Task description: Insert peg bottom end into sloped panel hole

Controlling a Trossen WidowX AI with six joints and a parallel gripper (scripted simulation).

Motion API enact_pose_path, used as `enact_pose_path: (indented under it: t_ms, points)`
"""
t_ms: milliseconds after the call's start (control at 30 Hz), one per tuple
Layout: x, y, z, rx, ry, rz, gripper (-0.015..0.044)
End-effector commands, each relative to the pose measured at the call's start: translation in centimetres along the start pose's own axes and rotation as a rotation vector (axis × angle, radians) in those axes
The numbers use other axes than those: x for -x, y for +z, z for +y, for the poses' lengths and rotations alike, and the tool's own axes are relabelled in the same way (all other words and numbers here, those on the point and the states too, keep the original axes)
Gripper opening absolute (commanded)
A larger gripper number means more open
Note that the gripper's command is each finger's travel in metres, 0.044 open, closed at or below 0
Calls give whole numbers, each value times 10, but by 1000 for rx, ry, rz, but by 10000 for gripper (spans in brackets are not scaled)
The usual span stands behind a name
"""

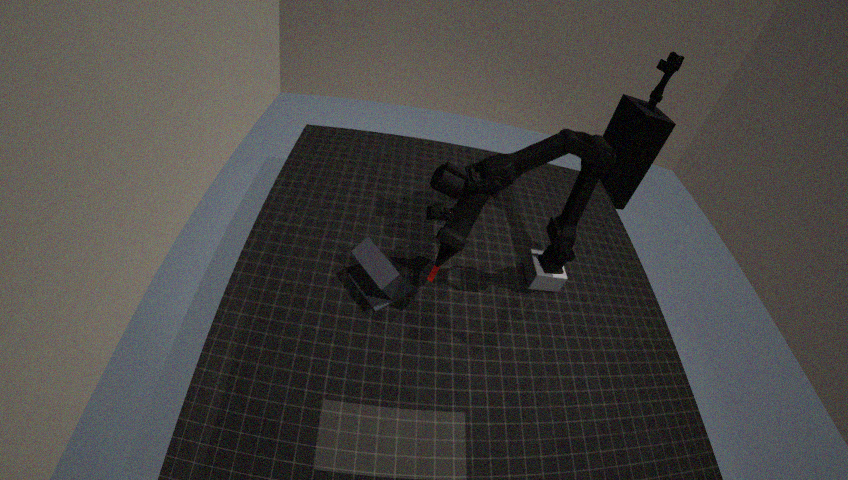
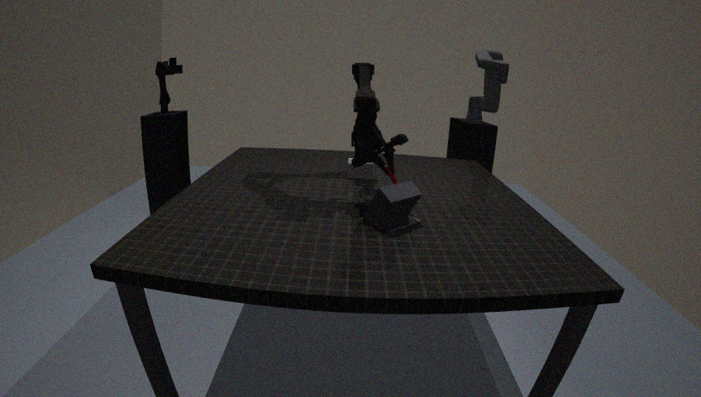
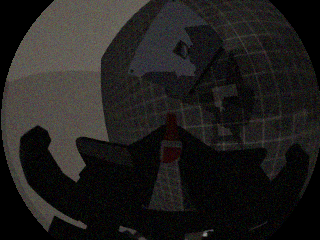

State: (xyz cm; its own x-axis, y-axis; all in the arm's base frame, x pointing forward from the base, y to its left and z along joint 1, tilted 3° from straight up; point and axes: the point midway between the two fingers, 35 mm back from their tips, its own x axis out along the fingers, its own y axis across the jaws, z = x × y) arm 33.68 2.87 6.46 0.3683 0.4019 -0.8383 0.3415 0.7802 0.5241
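My gripper (image 1: 437, 265) (image 3: 171, 130) is shut on the red peg (image 1: 433, 274) (image 2: 393, 177) (image 3: 171, 124) and holds it above the table, tilted, with its free end out past the fingertips. The sloped panel (image 1: 376, 260) (image 2: 401, 190) (image 3: 157, 47) is a grey block just beyond the peg. The peg's free end is apart from it in the top view. In the wrist view the hole (image 3: 182, 49) is a small dark angular opening in the face, above the peg's end, with a shadow over the face's right part. The fingertips are hard to make out in the exterior view.
The arm's pale base box (image 1: 547, 281) stands on the gridded table (image 1: 505, 380) (image 2: 275, 265). Dark pedestals (image 2: 164, 157) (image 2: 472, 140) bearing other arms stand beyond the table. A lighter rectangle (image 1: 389, 440) lies on the grid in the top view.
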Motion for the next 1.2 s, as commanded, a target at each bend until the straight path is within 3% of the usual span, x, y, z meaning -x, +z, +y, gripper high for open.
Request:
enact_pose_path:
  t_ms: [0, 1167]
  points:
    - [1, 1, -1, 28, 13, -7, 0]
    - [12, 18, -18, 326, 101, -117, 0]
